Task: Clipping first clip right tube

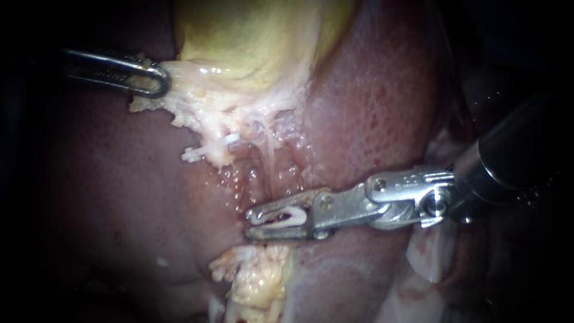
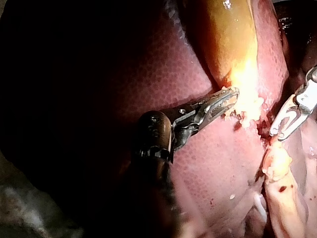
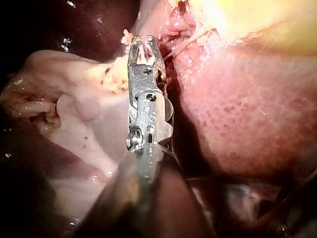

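Clip (image 1: 288, 215) clamped in right instrument (image 1: 250, 224), wrist bent.

The gallbladder (image 1: 257, 42) lies on top, with the liver (image 1: 382, 107) around it. At its left edge my left instrument (image 1: 158, 81) holds the tissue flap (image 1: 191, 113). Below, a tube (image 1: 270, 158) runs down to my right instrument (image 1: 251, 222), which has a clip (image 1: 287, 216) between its jaws. A second clip (image 1: 209, 149) lies left of the tube.

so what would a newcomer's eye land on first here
The yellow-green gallbladder stands out first, bright at the top against the dark red liver. Next comes the right instrument, low in the middle, its jaws holding a white clip. At upper left, the left instrument grips pale tissue at the gallbladder's edge.
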Motion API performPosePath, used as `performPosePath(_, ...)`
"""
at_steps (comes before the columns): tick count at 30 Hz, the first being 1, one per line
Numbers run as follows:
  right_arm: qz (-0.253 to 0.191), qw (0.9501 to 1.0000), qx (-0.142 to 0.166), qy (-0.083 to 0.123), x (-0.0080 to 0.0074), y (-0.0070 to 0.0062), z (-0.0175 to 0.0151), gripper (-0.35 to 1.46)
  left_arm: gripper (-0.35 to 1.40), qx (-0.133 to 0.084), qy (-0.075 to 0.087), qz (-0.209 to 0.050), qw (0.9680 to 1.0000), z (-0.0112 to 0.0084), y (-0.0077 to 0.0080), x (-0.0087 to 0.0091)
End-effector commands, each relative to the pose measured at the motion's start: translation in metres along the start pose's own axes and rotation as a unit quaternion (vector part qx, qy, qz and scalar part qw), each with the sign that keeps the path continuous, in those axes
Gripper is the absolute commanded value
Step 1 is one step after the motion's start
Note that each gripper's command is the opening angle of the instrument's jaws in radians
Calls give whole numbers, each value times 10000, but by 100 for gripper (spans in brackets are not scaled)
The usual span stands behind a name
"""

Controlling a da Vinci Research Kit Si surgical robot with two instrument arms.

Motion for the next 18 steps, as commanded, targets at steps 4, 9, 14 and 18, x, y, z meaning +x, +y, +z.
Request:
performPosePath(4,-3,10000,5,-1,0,-1,-1,7,-35,-1,0,1,10000,0,0,0)
performPosePath(9,-4,10000,13,14,1,-3,-1,34,-35,-1,0,1,10000,-1,0,0)
performPosePath(14,26,9999,46,131,2,-7,-6,45,-35,-2,-1,1,10000,-1,0,0)
performPosePath(18,30,9999,6,155,2,-8,-14,47,-35,-4,-1,0,10000,-2,0,0)
